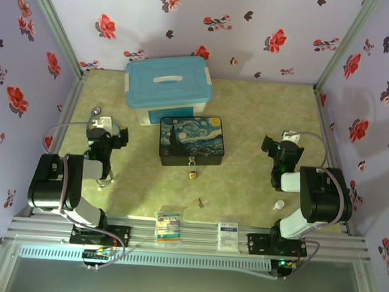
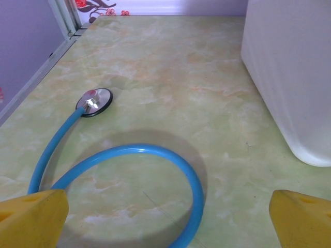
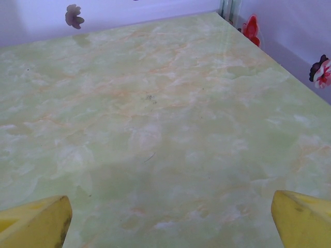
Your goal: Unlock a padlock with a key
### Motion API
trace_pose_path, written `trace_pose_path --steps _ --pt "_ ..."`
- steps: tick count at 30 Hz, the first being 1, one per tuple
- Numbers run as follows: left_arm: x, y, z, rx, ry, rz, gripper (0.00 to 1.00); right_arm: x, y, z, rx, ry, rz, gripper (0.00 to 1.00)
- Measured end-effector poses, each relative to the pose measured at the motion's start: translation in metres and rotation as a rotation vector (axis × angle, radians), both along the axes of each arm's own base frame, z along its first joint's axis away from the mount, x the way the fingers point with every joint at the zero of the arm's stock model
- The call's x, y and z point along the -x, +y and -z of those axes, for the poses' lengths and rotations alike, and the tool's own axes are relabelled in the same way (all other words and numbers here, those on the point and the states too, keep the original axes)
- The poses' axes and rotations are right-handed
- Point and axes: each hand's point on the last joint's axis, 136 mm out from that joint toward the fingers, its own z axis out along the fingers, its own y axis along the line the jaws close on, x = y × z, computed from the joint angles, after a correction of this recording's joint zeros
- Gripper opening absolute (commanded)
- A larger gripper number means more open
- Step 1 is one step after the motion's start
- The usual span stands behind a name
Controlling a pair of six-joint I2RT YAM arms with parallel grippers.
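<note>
- The padlock (image 1: 192,172) hung at the front of the painted box (image 1: 192,142), mid-table. Its shackle seemed to pass through the box's latch, though that was too small to confirm.
- The key (image 1: 201,202) lay flat on the table (image 1: 263,117), nearer the arms and apart from the padlock.
- The left gripper (image 2: 166,214) was spread wide and held nothing, hovering over a blue stethoscope tube (image 2: 155,151).
- The right gripper (image 3: 170,217) was also spread wide and empty, over bare table.
- The key looked light, thin, stiff and slick. Lying flat on a hard surface, it would probably skid. It was best pinched by its rounded head, leaving the shaft free.
- The padlock looked rigid and dense for its size and would likely swing. Gripping its body by the sides should steady it.
</note>
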Motion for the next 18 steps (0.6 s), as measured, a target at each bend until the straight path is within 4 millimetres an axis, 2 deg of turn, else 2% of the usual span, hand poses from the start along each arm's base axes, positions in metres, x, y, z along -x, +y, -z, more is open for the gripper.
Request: trace_pose_path --steps 3,5,10,13,15,18 --pt "0.004 0.004 -0.014 0.003 -0.018 -0.026 1.0 0.001 0.0 -0.003 0.0 0.001 -0.001 0.99" --pt "0.006 0.007 -0.029 0.004 -0.047 -0.042 1.0 0.003 0.001 -0.012 -0.001 -0.009 -0.005 0.99" --pt "0.015 0.011 -0.067 0.032 -0.133 -0.08 1.0 0.011 0.001 -0.049 -0.01 -0.072 -0.002 0.99" --pt "0.023 0.012 -0.095 0.106 -0.202 -0.105 1.0 0.017 0.0 -0.078 -0.061 -0.1 0.017 0.99" --pt "0.026 0.007 -0.116 0.178 -0.253 -0.09 1.0 0.021 0.0 -0.099 -0.132 -0.13 0.041 0.99" --pt "0.033 -0.001 -0.136 0.286 -0.32 -0.059 1.0 0.025 0.004 -0.115 -0.226 -0.125 0.048 0.99"
